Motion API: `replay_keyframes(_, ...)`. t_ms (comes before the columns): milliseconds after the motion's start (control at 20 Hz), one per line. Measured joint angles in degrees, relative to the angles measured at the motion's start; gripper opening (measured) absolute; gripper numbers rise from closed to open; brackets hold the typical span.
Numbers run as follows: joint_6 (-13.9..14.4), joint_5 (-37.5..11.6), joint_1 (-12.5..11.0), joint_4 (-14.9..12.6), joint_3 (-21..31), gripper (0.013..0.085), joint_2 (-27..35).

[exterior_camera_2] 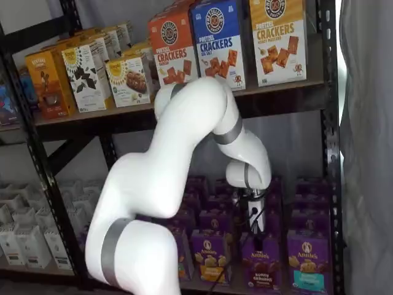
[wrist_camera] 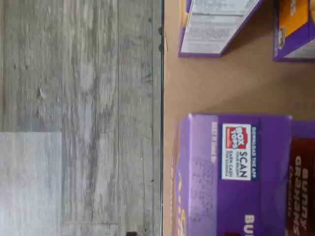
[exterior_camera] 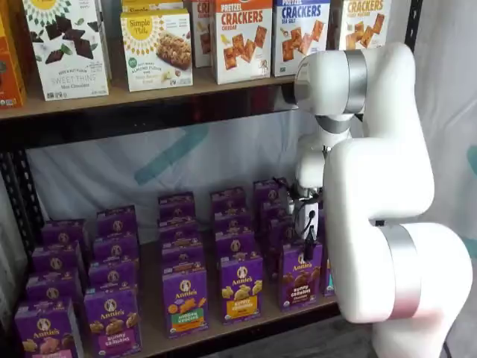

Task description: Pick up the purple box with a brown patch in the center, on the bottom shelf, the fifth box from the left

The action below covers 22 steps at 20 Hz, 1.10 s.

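On the rack, largest first:

Arm: the white xArm (exterior_camera: 373, 194) fills the right side in one shelf view and sweeps from lower left up and over to the middle in the other (exterior_camera_2: 178, 160), its wrist pointing down over the front right of the lower board.

Bottom shelf: the light-brown bottom shelf (exterior_camera: 153, 339) in the black frame carries rows of small purple Annie's cartons running front to back; its bare board also shows in the wrist view (wrist_camera: 221, 83), ending at a dark edge with grey plank floor (wrist_camera: 78, 118) beyond.

Upper shelf: the upper shelf (exterior_camera: 112, 95) holds white pretzel cracker boxes (exterior_camera: 242, 37) and other snack cartons.

Purple box: the purple box (exterior_camera: 300, 274) stands upright in the front row near the shelf's front edge, brown snacks pictured mid-front, directly under the wrist (exterior_camera_2: 261, 261). In the wrist view its purple top with a scan label fills the near corner (wrist_camera: 236, 172).

Neighbours: a purple carton with a yellow band (exterior_camera: 241, 287) stands just beside it toward the middle; a teal-banded one (exterior_camera_2: 307, 261) sits on its other side.

Gripper: the gripper (exterior_camera_2: 255, 216) hangs just above the purple box, only a narrow dark shape with a cable showing; finger spacing cannot be told, and nothing is seen held.
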Motion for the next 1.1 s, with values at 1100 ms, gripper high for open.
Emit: replay_keyframes(1100,0.17,-5.78,0.63,0.42,0.28,0.069,3.67)
